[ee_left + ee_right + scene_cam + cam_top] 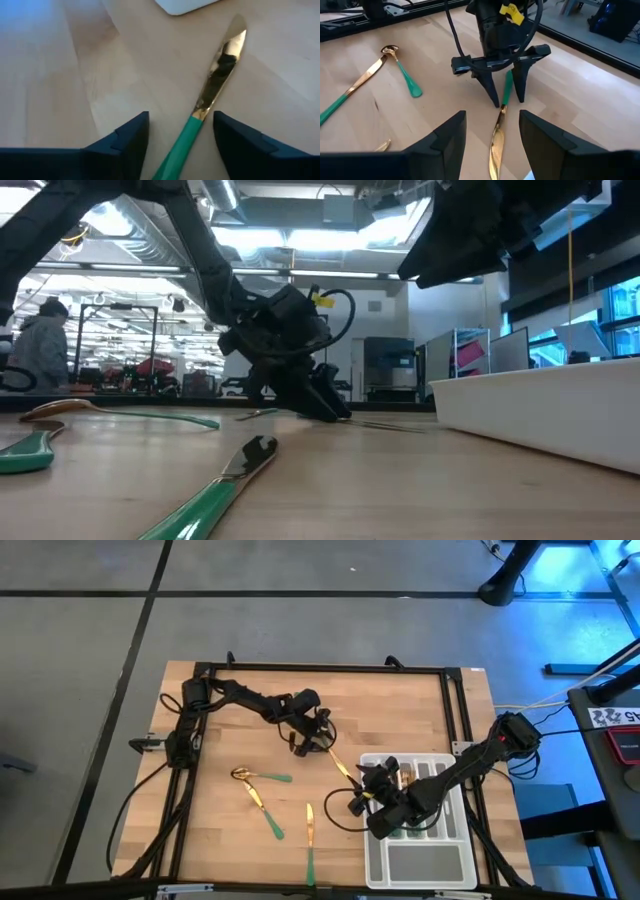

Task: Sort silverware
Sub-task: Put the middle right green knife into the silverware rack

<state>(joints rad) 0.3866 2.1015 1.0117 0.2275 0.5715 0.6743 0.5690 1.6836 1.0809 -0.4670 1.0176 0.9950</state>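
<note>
A knife (220,70) with a gold blade and a green handle lies flat on the wooden table, just left of the pale grey tray (425,860). Its blade points toward the tray's left edge. My left gripper (181,115) is open and low over the table, one finger on each side of the green handle (508,85) without touching it. My right gripper (362,798) hangs open above the tray's left edge, over the blade (497,135), with nothing between its fingers. Some of the silverware stands in the tray's slots (412,828).
A spoon (262,777) and another green-handled piece (265,810) lie crossed at their gold ends at the table's left middle. A second knife (310,840) lies near the front edge. A black frame (320,667) runs along the table's sides.
</note>
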